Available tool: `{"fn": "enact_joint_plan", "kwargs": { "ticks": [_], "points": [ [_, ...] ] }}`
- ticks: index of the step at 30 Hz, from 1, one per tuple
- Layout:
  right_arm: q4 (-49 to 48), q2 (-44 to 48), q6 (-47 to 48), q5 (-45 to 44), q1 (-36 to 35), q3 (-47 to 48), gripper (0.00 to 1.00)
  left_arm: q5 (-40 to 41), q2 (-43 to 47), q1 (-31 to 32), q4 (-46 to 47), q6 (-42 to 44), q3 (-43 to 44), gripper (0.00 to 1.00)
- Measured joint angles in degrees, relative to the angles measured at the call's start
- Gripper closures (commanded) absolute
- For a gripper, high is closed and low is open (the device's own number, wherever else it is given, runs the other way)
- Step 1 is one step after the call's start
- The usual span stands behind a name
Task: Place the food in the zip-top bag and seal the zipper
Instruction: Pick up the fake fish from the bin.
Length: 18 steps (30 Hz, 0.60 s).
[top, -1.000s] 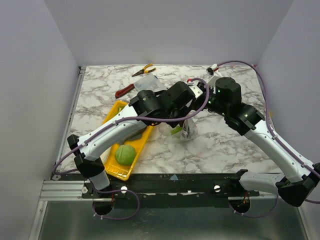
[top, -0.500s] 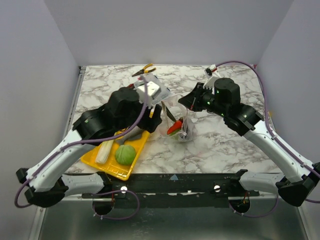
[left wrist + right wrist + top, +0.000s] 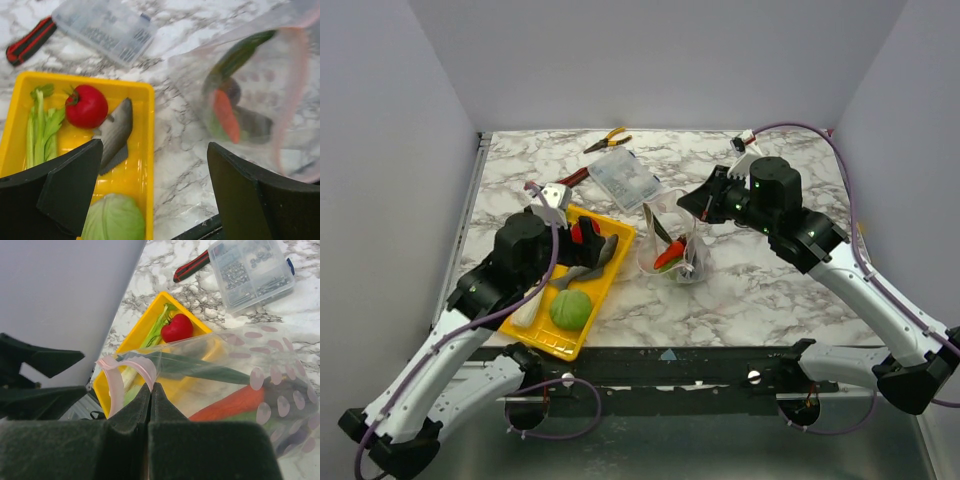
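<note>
right gripper point(image 3: 151, 388) clamps the zipper point(image 3: 143, 365), left gripper point(image 3: 155, 150) gapes wide

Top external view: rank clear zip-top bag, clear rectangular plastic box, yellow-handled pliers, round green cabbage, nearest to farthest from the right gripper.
1. Clear zip-top bag, pinched in the right gripper.
2. Clear rectangular plastic box, back left.
3. Yellow-handled pliers, far edge.
4. Round green cabbage, in yellow tray, near left.

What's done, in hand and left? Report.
Done: some food is in the bag. In hand: right hand pinches its mouth; left hand open over the tray. Left: tomato, cabbage, greens, then the zipper.
</note>
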<state>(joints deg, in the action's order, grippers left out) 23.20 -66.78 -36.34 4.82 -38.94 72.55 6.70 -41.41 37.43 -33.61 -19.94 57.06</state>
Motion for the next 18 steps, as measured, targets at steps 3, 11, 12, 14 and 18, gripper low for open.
{"fn": "enact_joint_plan", "kwargs": {
  "ticks": [3, 11, 12, 14, 18],
  "points": [
    [0.0, 0.2, 0.17, 0.0, 0.0, 0.0, 0.99, -0.13, -4.76, -4.61, -0.17, -1.27, -2.16, 0.13],
    [0.02, 0.81, 0.42, -0.02, 0.0, 0.0, 0.99, -6.4, -21.38, -16.2, 1.27, -1.01, -8.35, 0.1],
    [0.02, 0.85, 0.44, -0.04, 0.0, 0.0, 0.99, -7.13, -22.6, -16.44, 2.4, -0.59, -9.92, 0.09],
    [0.02, 0.87, 0.44, -0.04, 0.0, 0.0, 0.99, -8.15, -24.35, -16.44, 5.07, 0.66, -13.03, 0.09],
    [0.02, 0.87, 0.44, -0.02, 0.0, 0.0, 1.0, -8.87, -29.66, -16.59, 6.36, 2.19, -13.62, 0.08]
  ]
}}
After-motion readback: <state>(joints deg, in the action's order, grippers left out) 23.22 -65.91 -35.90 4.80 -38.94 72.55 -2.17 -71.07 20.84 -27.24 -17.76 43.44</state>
